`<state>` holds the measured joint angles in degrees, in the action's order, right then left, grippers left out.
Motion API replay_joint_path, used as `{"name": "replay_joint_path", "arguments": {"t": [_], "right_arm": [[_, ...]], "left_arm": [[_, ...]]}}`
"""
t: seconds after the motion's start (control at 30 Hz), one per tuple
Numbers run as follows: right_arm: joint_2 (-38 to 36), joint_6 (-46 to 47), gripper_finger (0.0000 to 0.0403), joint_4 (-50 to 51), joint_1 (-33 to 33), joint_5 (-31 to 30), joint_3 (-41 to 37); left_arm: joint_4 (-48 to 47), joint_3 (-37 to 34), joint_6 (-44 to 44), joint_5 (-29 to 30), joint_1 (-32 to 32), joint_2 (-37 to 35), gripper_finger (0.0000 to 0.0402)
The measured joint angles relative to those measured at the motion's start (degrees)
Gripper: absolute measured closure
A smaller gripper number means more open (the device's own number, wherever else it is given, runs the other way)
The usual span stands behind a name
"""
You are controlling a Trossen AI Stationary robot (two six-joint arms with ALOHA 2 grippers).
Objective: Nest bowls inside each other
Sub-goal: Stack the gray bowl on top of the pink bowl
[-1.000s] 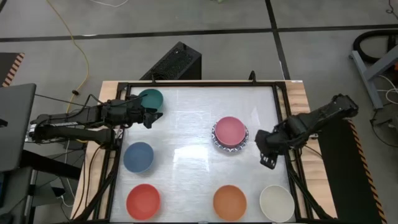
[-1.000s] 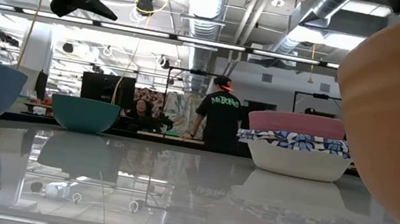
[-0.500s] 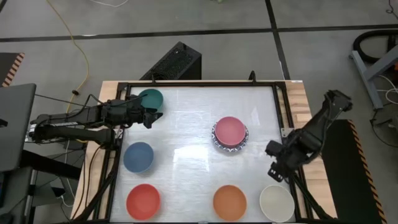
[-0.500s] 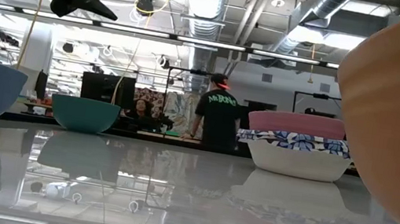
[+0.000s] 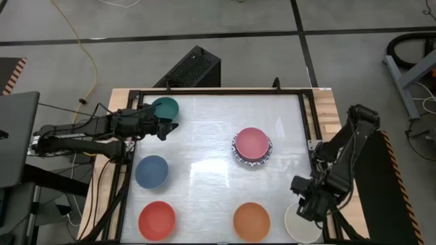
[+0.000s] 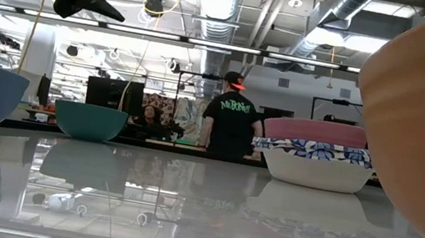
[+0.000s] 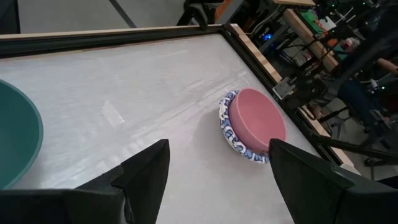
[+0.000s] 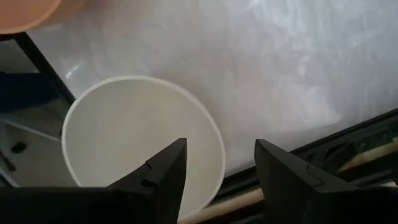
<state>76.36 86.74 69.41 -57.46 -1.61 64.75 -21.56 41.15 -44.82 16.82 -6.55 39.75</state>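
Note:
Several bowls stand apart on the white table top. A green bowl (image 5: 165,107) is at the far left, and a pink bowl (image 5: 252,141) sits nested in a blue-and-white patterned bowl (image 5: 238,155). Blue (image 5: 151,171), red (image 5: 157,220), orange (image 5: 251,221) and cream (image 5: 300,228) bowls stand nearer. My left gripper (image 5: 163,126) hangs open beside the green bowl (image 7: 15,143), above the table. My right gripper (image 5: 306,204) points down, open, above the cream bowl (image 8: 140,143). One of its fingers (image 8: 163,180) is over the bowl's inside, the other beyond its rim, and neither touches.
A black frame (image 5: 305,116) runs round the table top, with wooden edges outside it. Bare table lies between the bowls in the middle (image 5: 204,177). In the low view a person (image 6: 229,121) stands in the room far behind the table.
My right gripper has swung from beside the pink-and-patterned stack toward the table's near edge and a little down. It now stands over the cream bowl at the near right corner. No bowl has moved.

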Motion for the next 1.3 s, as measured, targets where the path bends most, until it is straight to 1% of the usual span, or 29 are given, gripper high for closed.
{"name": "replay_joint_path", "arguments": {"t": [0.13,0.33,0.5,0.63,0.83,1.07,1.17,1.3], "right_arm": [[2.13,-0.08,0.0196,-0.27,-1.24,-1.46,0.00],[3.85,-4.56,0.0196,-1.31,-1.81,-1.98,-0.21],[2.87,-6.22,0.0196,-8.05,-1.78,-1.38,-4.89],[1.23,-7.02,0.0196,-10.90,-1.81,0.09,-8.51],[0.92,-10.79,0.0196,-12.56,-1.78,0.66,-11.12],[0.92,-11.23,0.0198,-21.98,-1.78,6.07,-17.45],[0.91,-11.28,0.0221,-23.00,-1.43,6.36,-18.16],[0.92,-12.17,0.0288,-22.94,-0.88,7.33,-18.18]], "left_arm": [[0.00,0.00,0.00,-0.01,-0.01,0.00,0.0139],[0.00,0.00,-0.31,0.00,0.00,0.00,0.0139],[0.00,0.00,-1.07,-0.10,-0.01,0.02,0.0139],[0.00,0.00,-1.90,-0.11,0.00,0.00,0.0139],[0.00,0.00,-1.94,-0.11,0.00,0.02,0.0139],[0.00,0.00,-1.95,-0.07,0.00,0.02,0.0139],[-0.02,0.00,-1.95,-0.05,0.00,0.02,0.0139],[-0.02,0.00,-1.92,0.16,0.00,0.02,0.0139]]}}
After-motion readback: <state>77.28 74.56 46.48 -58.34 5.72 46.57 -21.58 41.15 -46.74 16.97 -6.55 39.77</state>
